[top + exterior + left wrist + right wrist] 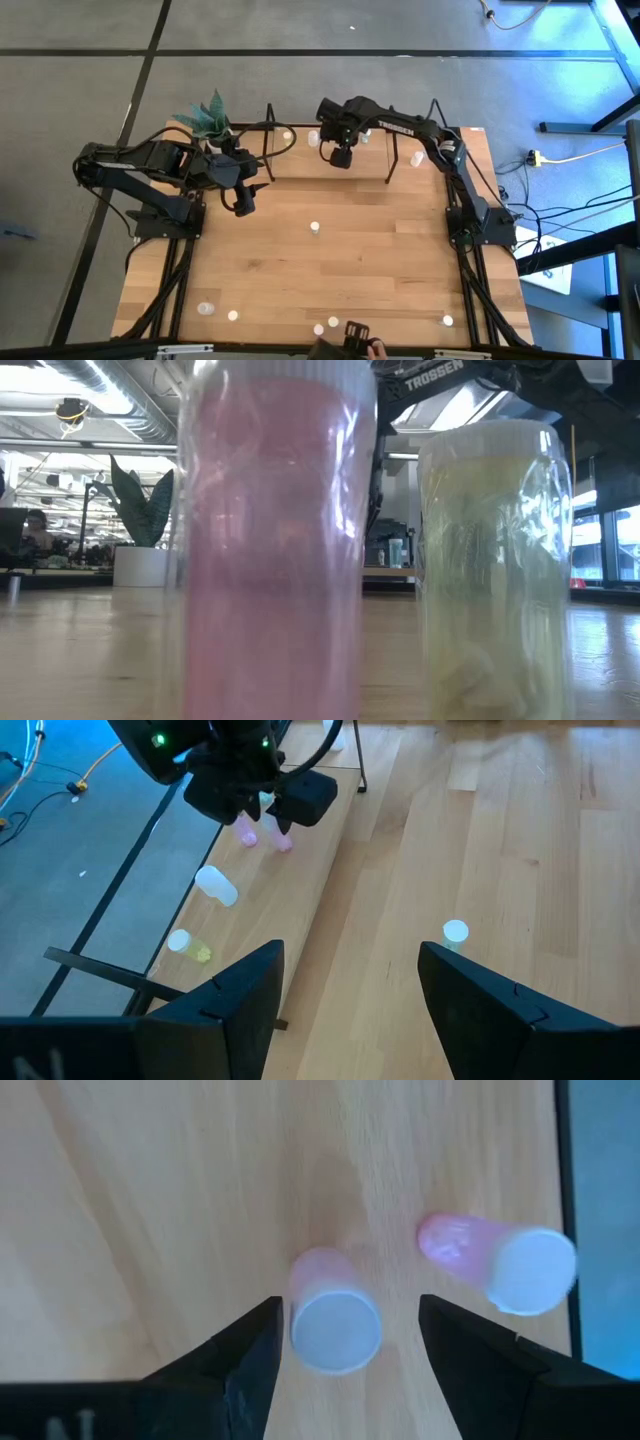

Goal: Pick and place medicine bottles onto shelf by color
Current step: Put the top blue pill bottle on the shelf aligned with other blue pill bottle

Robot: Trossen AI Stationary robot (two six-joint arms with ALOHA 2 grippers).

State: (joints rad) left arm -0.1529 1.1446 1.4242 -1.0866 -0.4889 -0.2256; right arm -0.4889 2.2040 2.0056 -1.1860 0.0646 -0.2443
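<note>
Two pink bottles stand on the shelf (300, 140): one bottle (335, 1312) sits right between the wide-open fingers (250, 1370) of the right gripper (345, 1370), not squeezed, and the other pink bottle (497, 1262) stands just outside them. The left gripper (350, 1010) hangs over the table (330, 280) with its fingers apart and holding nothing, and a capped bottle (455, 932) stands well beyond and far below its tips.

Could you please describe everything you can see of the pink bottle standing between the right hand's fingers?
The pink bottle is a tiny translucent cylinder, plastic by its look, with a flat white cap. It stands upright on the shelf, a light wooden board, beside a second pink bottle. The right hand hangs directly above it, open, its dark fingers flanking the bottle with a gap on each side, so nothing but the board touches it.
</note>
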